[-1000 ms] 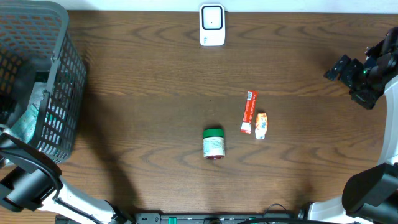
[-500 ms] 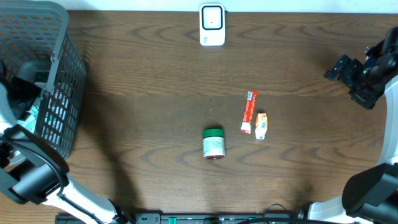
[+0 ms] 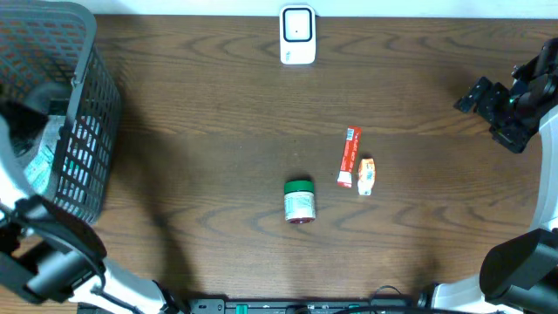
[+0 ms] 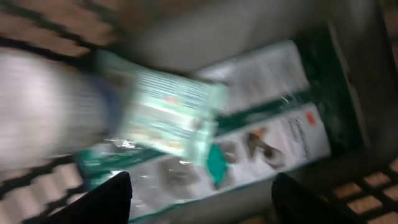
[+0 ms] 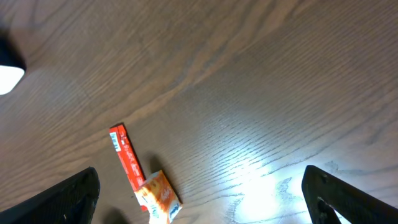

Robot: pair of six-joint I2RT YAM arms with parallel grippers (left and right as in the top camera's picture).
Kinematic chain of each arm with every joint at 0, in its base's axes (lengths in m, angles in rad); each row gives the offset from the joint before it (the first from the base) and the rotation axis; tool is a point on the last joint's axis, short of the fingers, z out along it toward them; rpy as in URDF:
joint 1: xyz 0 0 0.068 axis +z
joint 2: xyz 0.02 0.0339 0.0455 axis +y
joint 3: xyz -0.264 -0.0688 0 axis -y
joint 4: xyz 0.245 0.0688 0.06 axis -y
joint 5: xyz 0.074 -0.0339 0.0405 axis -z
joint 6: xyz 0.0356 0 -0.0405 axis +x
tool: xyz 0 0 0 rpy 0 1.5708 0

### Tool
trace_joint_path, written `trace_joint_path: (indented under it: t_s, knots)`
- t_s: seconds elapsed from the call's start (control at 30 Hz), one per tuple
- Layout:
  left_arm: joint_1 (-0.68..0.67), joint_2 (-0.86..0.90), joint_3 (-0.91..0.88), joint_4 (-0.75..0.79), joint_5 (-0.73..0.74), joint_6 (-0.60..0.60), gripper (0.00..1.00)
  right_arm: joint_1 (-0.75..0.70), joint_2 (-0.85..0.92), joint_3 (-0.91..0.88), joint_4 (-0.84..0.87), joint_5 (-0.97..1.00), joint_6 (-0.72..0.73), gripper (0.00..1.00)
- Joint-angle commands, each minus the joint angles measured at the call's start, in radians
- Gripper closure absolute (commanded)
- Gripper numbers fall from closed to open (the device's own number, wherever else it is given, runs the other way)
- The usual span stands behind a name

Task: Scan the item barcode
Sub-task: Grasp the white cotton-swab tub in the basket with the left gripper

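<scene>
Left arm has shifted over inside the basket (image 3: 83, 131) since a second ago; nothing out on the table (image 3: 218, 105) has budged. What we still have to scan, we reckon, is the trio mid-table: the green-lidded jar (image 3: 300, 201) on its side, and up to its right the red stick pack (image 3: 350, 157) with the orange sachet (image 3: 366, 175) just beside it.

The jar looks rigid and the heaviest of the three, but it'll probably roll, so we'd pinch it across the body, not the lid. Stick pack and sachet look feather-light and flat, likely slippery film, so we'd take them by the long edges and expect some flex.

The scanner (image 3: 297, 35) sits at the far edge, well apart from all three. Left gripper (image 4: 202, 196) hangs with its fingers spread wide over a pale green packet (image 4: 165, 115) lying on a green-and-white flat pack (image 4: 273, 137) in the basket, gripping nothing as far as the blurry wrist view shows. Right gripper (image 5: 202, 196) is wide open too, empty, over bare wood.
</scene>
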Motion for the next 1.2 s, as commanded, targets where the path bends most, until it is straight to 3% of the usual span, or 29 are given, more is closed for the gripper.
trace_joint_path:
  t_s: [0.0, 0.2, 0.43, 0.87, 1.17]
  knots:
    - [0.043, -0.033, 0.029, -0.03, -0.147, -0.031, 0.25, -0.005, -0.019, 0.021, -0.003, -0.001, 0.01, 0.01]
    - [0.113, -0.031, 0.029, -0.053, -0.255, -0.03, 0.23, -0.005, -0.019, 0.021, -0.003, -0.001, 0.01, 0.01]
    - [0.194, -0.026, -0.002, -0.041, -0.25, -0.018, 0.18, -0.005, -0.019, 0.021, -0.003, -0.001, 0.01, 0.01]
    - [0.198, 0.102, -0.066, -0.015, -0.25, 0.017, 0.17, -0.005, -0.019, 0.021, -0.003, -0.001, 0.01, 0.01]
    - [0.163, 0.117, -0.066, -0.002, -0.029, 0.029, 0.19, -0.005, -0.019, 0.021, -0.003, -0.002, 0.01, 0.01]
